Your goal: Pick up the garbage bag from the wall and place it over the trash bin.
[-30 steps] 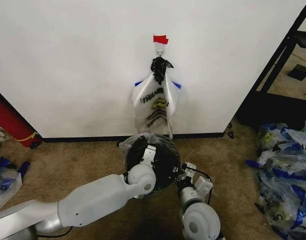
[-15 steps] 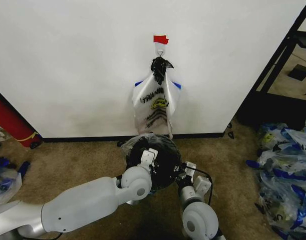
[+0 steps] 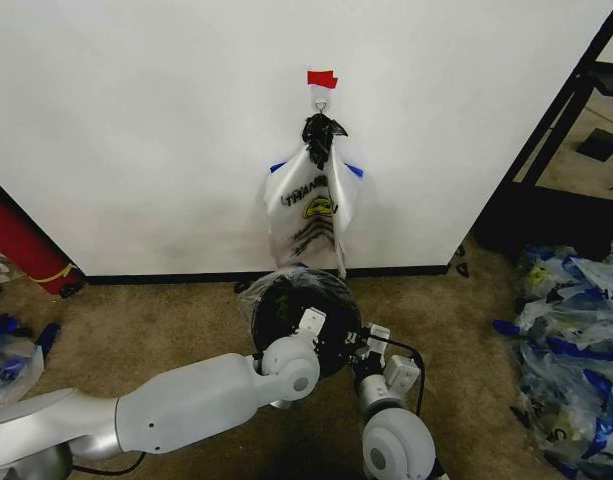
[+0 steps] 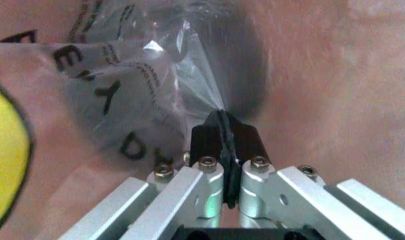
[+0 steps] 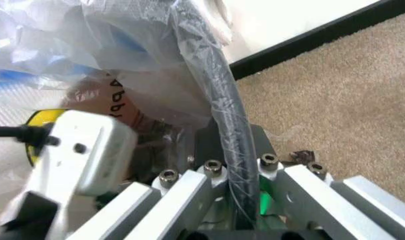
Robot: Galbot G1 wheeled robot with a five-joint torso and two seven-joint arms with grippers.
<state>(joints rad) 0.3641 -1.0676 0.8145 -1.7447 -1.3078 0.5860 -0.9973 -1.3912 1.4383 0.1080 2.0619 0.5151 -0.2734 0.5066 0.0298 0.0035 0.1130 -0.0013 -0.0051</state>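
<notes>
— Brown carpet [image 3: 166, 310] is seen below a plain white wall with black baseboard [image 3: 136, 150]; what is hung there?

— An opaque white bag with black lettering and a yellow smiley [image 3: 311, 215] is hung from a small hook under a red tape strip [image 3: 322, 78]. Its knotted top is black and bunched.

— And the thin see-through plastic garbage bag [image 3: 256, 290]?

— It is draped over the small round black trash bin [image 3: 286, 300], just before the baseboard. The bin's base is hidden by both arms.

— How are the jaws set?

— The left gripper [image 4: 222, 137] is pressed together on a fold of the film inside the bin. The right gripper [image 5: 232, 150] is clamped on the film-covered bin rim. Part of that view is blocked by a white housing [image 5: 82, 150].

— What is cut off?

— Heaped clear-and-blue bags [image 3: 576, 330] are cropped by the right edge.
</notes>
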